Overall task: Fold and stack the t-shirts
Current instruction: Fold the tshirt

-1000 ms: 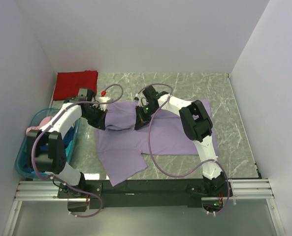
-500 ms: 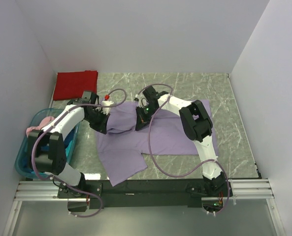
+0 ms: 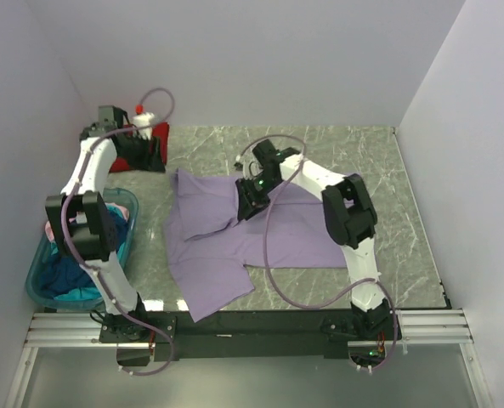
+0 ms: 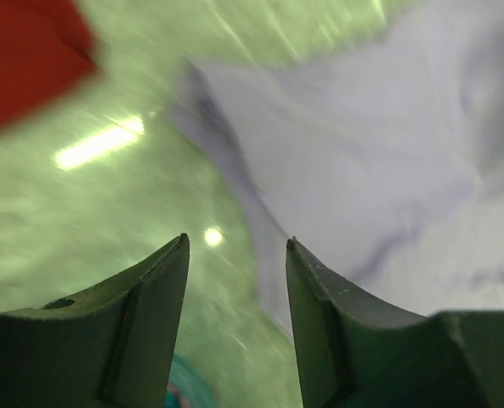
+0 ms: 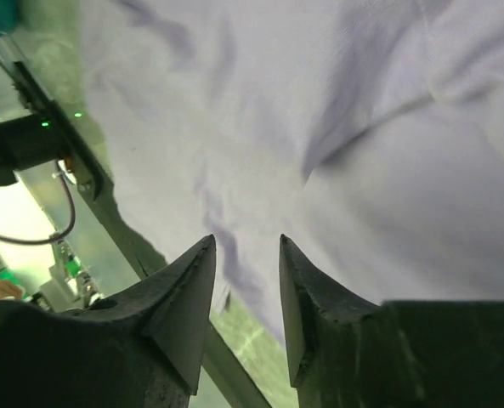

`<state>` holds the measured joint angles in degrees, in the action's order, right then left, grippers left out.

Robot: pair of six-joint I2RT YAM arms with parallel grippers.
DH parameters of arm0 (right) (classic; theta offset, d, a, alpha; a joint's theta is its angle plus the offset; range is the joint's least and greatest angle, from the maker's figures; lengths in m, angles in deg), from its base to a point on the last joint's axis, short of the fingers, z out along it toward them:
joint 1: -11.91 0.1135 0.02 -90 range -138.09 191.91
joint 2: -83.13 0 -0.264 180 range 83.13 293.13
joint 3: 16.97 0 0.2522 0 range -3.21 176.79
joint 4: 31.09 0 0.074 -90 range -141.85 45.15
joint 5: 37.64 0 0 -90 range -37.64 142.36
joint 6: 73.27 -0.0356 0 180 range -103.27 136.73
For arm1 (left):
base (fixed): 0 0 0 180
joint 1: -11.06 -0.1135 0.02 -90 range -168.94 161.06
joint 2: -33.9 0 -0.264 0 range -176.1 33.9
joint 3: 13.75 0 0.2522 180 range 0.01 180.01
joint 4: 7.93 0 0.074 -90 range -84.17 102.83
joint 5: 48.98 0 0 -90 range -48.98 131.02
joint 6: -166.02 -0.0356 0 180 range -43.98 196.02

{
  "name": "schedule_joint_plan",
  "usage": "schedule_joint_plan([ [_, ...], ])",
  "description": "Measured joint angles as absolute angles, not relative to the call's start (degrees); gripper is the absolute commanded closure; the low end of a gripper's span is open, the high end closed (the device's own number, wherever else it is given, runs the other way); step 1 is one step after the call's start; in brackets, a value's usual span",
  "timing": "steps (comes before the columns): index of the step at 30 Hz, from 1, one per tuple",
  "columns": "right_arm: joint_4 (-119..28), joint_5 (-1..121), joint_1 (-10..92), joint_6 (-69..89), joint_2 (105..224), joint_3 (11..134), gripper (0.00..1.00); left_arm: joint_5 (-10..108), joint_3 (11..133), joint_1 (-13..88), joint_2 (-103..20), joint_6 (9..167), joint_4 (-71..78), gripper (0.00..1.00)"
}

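Note:
A light purple t-shirt [image 3: 260, 238] lies spread on the marble table, its upper part rumpled; it also shows in the left wrist view [image 4: 387, 136] and the right wrist view [image 5: 277, 110]. My right gripper [image 3: 247, 206] hovers over its upper middle, open [image 5: 246, 240], with nothing between the fingers. My left gripper [image 3: 143, 158] is at the back left by the red t-shirt [image 3: 160, 134], which the arm mostly hides. It is open [image 4: 237, 242] and empty, with the red t-shirt [image 4: 22, 51] at the top left of its view.
A translucent teal tub [image 3: 39, 285] stands at the left edge, holding pink [image 3: 52, 228] and dark blue [image 3: 69, 280] cloth. White walls close in the table on three sides. Purple cables loop off both arms.
Both grippers have opened and let go of the purple t-shirt. The left arm has swung back and left to the red t-shirt. The purple t-shirt's upper left now lies folded over onto the shirt.

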<state>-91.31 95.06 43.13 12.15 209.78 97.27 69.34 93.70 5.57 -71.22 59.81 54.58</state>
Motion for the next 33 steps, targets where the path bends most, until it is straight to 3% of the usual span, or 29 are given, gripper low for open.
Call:
schedule_joint_plan([
  [7,-94.46,94.80,30.26,17.16,201.50,99.09,0.59,68.77,107.31,3.82,-84.95,65.41,51.41,0.58],
  [17,-97.17,81.07,6.85,24.90,207.07,103.04,0.65,68.64,107.36,5.13,-90.90,69.69,48.09,0.54],
  [33,-98.22,72.00,2.41,28.48,214.86,108.38,0.67,62.45,105.70,9.52,-94.41,72.23,42.97,0.58],
])
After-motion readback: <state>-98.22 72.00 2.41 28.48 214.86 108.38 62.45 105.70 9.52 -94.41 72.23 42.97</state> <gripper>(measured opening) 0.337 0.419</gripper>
